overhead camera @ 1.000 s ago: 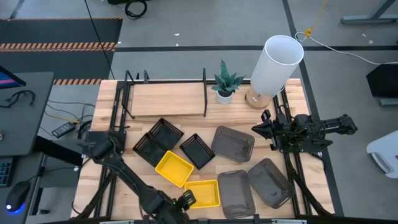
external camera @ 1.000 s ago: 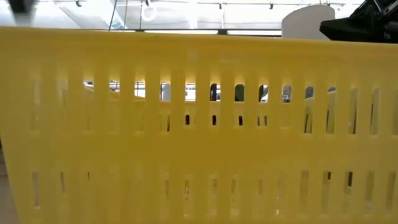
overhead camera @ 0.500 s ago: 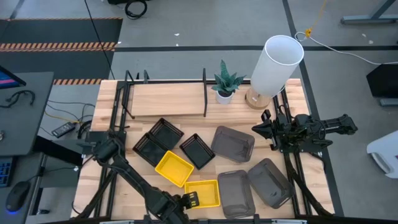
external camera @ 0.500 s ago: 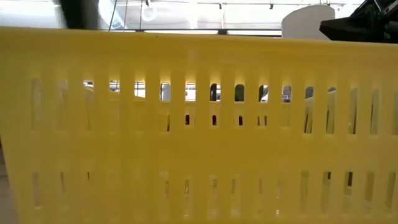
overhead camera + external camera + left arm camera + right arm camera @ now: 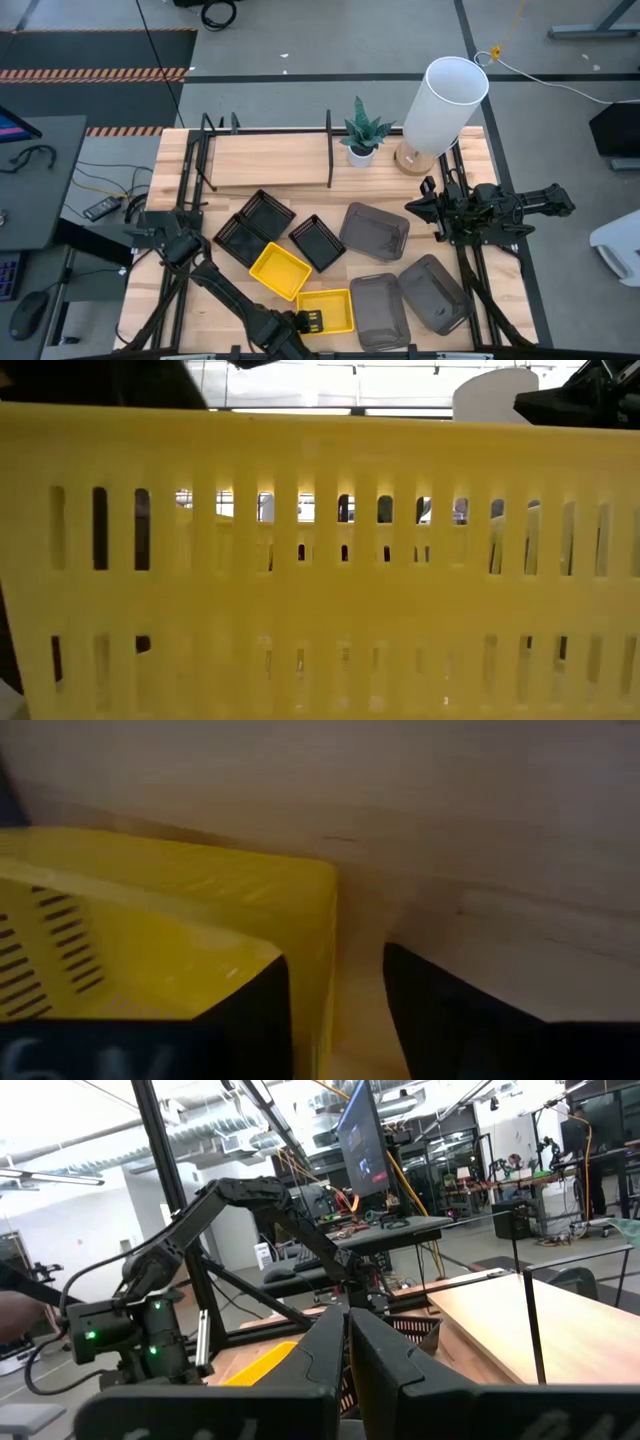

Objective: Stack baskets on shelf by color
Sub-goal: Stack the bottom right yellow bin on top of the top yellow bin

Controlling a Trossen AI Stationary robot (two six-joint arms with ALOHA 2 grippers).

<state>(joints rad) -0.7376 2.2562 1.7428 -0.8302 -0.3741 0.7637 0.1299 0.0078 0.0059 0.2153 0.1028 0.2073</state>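
Note:
Two yellow baskets show in the high view: one (image 5: 279,270) mid-table, one (image 5: 325,310) at the near edge, which fills the low view (image 5: 320,560). Three black baskets (image 5: 266,213) (image 5: 238,238) (image 5: 318,243) and three grey ones (image 5: 375,231) (image 5: 380,308) (image 5: 432,292) lie flat on the table. The shelf (image 5: 265,160) stands along the far edge. My left gripper (image 5: 305,322) (image 5: 337,1020) is open astride the near yellow basket's left end wall. My right gripper (image 5: 418,208) (image 5: 347,1350) waits shut, above the table's right side. My left gripper comes down slanting from the table's left over the near yellow basket's left end wall (image 5: 322,950), one finger (image 5: 250,1020) inside the basket and one (image 5: 450,1020) outside. The outer finger stands clear of the wall. Whether the inner finger touches it, I cannot tell. The basket rests flat on the table.
A white cylindrical lampshade on a wooden base (image 5: 445,100) and a small potted plant (image 5: 362,135) stand at the far right, beside the shelf. The baskets crowd the table's middle and near right. Bare wood lies at the near left (image 5: 200,310).
My left gripper has come down and slightly toward the table's right, at the near yellow basket's left end; in the low view its dark shape now shows behind the basket's left slots. The baskets and my right arm have kept still.

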